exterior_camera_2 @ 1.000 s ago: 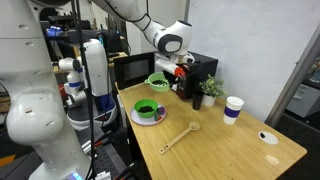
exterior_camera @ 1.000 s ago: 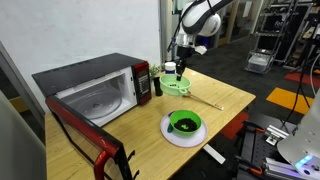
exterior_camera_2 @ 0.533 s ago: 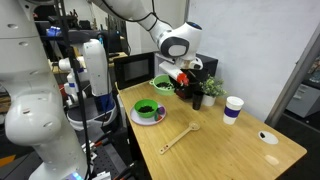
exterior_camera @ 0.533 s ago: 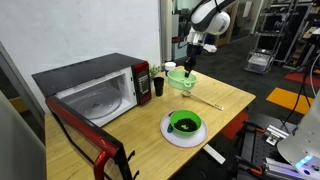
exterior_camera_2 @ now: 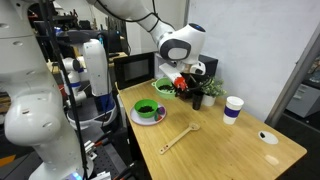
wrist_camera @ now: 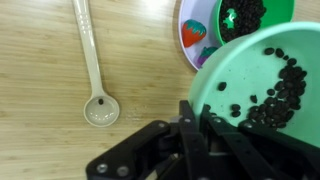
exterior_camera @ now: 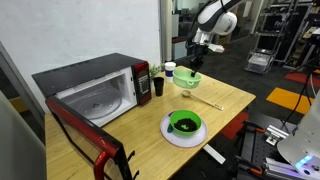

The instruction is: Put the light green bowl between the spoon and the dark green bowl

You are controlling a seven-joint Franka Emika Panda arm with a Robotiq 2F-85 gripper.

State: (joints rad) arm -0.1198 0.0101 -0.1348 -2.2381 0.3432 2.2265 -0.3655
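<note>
My gripper (exterior_camera: pixel 192 66) is shut on the rim of the light green bowl (exterior_camera: pixel 187 79) and holds it above the table's far side. In the wrist view the bowl (wrist_camera: pixel 262 78) has dark specks inside, and my fingers (wrist_camera: pixel 189 125) pinch its near rim. The pale spoon (wrist_camera: pixel 95 70) lies on the wood left of the held bowl; it also shows in both exterior views (exterior_camera: pixel 205 100) (exterior_camera_2: pixel 180 136). The dark green bowl (exterior_camera: pixel 184 122) (exterior_camera_2: pixel 147 109) stands on a white plate (exterior_camera: pixel 170 136) near the front edge. In the wrist view it (wrist_camera: pixel 250 14) sits at the top.
A microwave (exterior_camera: pixel 95 90) with its door open stands on the table's side, with a black cup (exterior_camera: pixel 157 86) and a white cup (exterior_camera: pixel 169 68) beside it. A white paper cup (exterior_camera_2: pixel 233 108) and a small plant (exterior_camera_2: pixel 210 90) stand on the table too. A white stick (exterior_camera: pixel 214 154) lies at the front edge.
My gripper has carried the light green bowl away from the microwave, toward the spot above the spoon. The spoon and the dark green bowl have not moved.
</note>
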